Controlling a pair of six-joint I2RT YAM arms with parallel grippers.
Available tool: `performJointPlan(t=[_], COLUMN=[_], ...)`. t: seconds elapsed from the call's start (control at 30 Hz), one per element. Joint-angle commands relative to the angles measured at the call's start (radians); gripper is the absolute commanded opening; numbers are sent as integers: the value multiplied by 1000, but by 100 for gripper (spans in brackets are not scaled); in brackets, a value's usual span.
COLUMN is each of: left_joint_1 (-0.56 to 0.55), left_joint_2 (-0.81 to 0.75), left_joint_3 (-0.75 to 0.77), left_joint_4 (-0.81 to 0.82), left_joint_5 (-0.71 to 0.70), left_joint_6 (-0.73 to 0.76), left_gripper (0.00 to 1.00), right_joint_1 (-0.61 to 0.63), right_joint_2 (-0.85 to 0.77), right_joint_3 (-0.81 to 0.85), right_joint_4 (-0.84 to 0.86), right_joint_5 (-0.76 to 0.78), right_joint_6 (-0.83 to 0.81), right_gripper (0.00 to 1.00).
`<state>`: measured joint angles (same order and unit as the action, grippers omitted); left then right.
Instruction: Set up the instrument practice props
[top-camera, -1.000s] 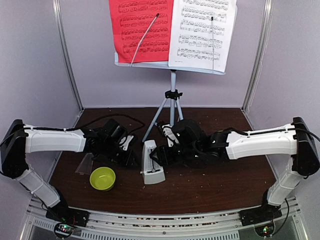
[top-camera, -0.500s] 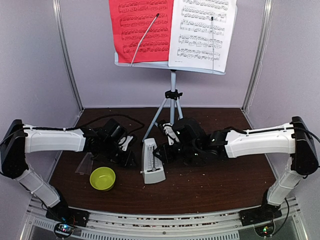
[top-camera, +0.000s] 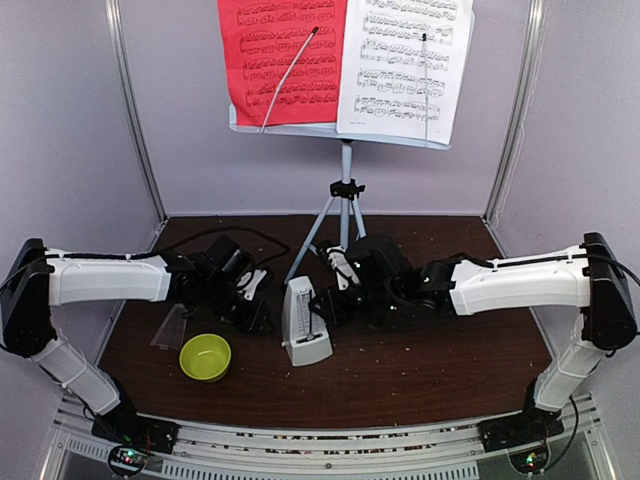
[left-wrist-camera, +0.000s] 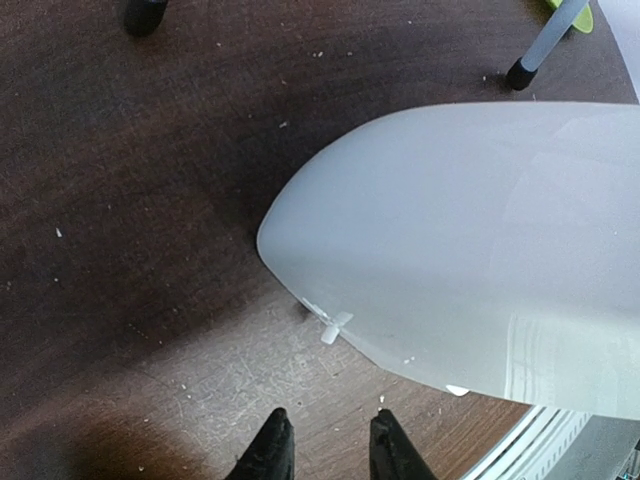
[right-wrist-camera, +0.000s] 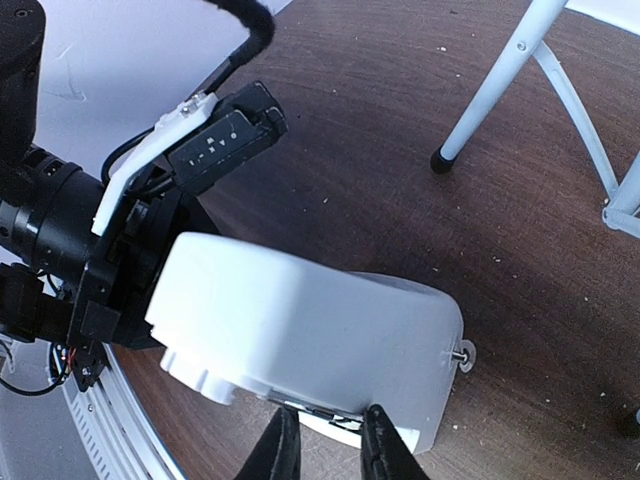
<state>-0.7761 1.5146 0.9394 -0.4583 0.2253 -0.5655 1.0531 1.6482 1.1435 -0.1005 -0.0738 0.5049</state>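
Right wrist view: right gripper (right-wrist-camera: 328, 418) is hovering near the top of the metronome (right-wrist-camera: 310, 330), mid-table, fingers narrow, grip impossible to tell; left gripper (left-wrist-camera: 330, 425) is idling narrow and empty at its 9 o'clock. An off-centre pinch is risking toppling it towards the music stand (top-camera: 346, 165) at 12 o'clock

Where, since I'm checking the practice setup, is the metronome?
In the top view, the metronome stands near the centre, just in front of the music stand's tripod, with the lime-green bowl on its left.
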Motion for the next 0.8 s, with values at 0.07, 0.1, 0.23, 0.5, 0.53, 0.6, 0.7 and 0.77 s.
performJointPlan(t=[0.07,0.1,0.23,0.5,0.53,0.6,0.7,0.77], left_joint_1=[-5,-5,-5,-5,-5,-5,-5,-5], left_joint_2=[-7,-7,-7,6,8,10,9,7], left_joint_3=[32,31,34,59,60,60,59,58], left_joint_4=[7,6,4,3,3,4,4,4], left_joint_5=[-12,-13,-15,-15,-14,-14,-13,-14], left_joint_6=[20,20,21,17,16,15,14,15], left_gripper=[29,29,29,29,29,29,29,29], right_joint_1=[-10,-12,-15,-14,-15,-15,-15,-14], right_joint_2=[-12,-14,-26,-61,-66,-71,-80,-91], right_joint_3=[-22,-23,-35,-96,-102,-110,-124,-139], right_joint_4=[19,17,20,45,44,43,42,41], right_joint_5=[6,6,-1,-36,-37,-42,-51,-60], right_joint_6=[12,13,12,1,0,0,-3,-5], right_gripper=[20,20,20,34,36,38,41,43])
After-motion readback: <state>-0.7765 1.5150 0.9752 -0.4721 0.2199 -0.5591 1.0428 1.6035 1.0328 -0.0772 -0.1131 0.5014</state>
